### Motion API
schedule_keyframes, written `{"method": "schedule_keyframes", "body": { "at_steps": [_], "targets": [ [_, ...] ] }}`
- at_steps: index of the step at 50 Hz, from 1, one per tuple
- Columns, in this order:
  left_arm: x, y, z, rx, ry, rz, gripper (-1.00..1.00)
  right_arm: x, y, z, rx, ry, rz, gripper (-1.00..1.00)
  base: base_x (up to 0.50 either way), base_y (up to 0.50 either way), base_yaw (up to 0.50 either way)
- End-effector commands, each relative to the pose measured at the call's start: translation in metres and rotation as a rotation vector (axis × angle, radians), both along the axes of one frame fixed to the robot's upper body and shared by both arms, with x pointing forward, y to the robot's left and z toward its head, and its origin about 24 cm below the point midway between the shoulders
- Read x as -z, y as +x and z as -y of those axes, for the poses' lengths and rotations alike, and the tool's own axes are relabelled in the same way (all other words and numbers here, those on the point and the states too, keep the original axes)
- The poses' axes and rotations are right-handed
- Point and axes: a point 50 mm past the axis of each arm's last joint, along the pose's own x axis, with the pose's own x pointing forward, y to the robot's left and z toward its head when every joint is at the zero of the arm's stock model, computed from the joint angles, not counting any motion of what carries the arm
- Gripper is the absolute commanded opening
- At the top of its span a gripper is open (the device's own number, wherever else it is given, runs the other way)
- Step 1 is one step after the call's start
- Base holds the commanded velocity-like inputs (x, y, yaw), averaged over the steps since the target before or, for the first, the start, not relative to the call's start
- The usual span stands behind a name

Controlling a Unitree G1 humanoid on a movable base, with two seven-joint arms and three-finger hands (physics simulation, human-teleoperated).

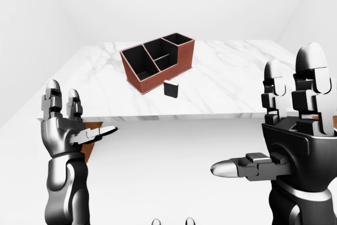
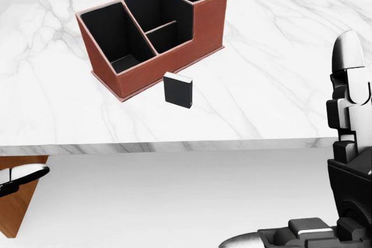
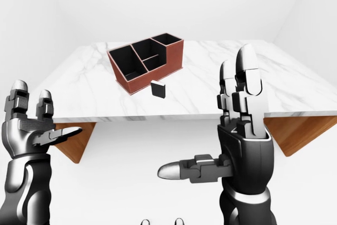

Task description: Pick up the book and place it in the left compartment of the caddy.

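Note:
A small black book (image 2: 178, 90) stands upright on the white marble table (image 2: 279, 85), just below the caddy in the head view. The caddy (image 2: 206, 24) is brown with black insides, and its large left compartment (image 2: 110, 36) faces up. My left hand (image 1: 81, 111) is raised at the left of the left-eye view, fingers spread and holding nothing. At the right, my right hand (image 1: 263, 119) is held up open with its thumb pointing left. Both hands are raised in front of the table's near edge, well short of the book.
Brown wooden supports (image 3: 295, 130) show under the tabletop at both sides. The table's near edge (image 2: 174, 146) runs across the head view between my hands and the book. White walls and floor surround the table.

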Motion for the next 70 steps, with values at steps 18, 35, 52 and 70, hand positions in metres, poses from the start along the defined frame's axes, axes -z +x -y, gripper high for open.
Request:
{"method": "schedule_keyframes", "body": {
  "at_steps": [18, 35, 52, 70],
  "targets": [
    [-0.006, -0.004, -0.001, -0.008, 0.002, 0.026, 1.00, 0.000, -0.001, -0.001, -0.024, 0.028, -0.003, 1.00, 0.00, 0.50, 0.00],
    [-0.011, -0.007, -0.001, -0.015, 0.004, 0.051, 1.00, 0.000, -0.001, -0.002, -0.060, 0.077, -0.009, 1.00, 0.41, 0.10, 0.00],
    [-0.012, -0.007, -0.002, -0.016, 0.004, 0.054, 1.00, 0.000, -0.001, -0.001, -0.065, 0.088, -0.011, 1.00, 0.50, 0.06, 0.00],
    [-0.013, -0.008, 0.000, -0.015, 0.007, 0.059, 1.00, 0.001, -0.001, -0.001, -0.061, 0.082, -0.012, 1.00, 0.50, 0.06, 0.00]
  ]
}}
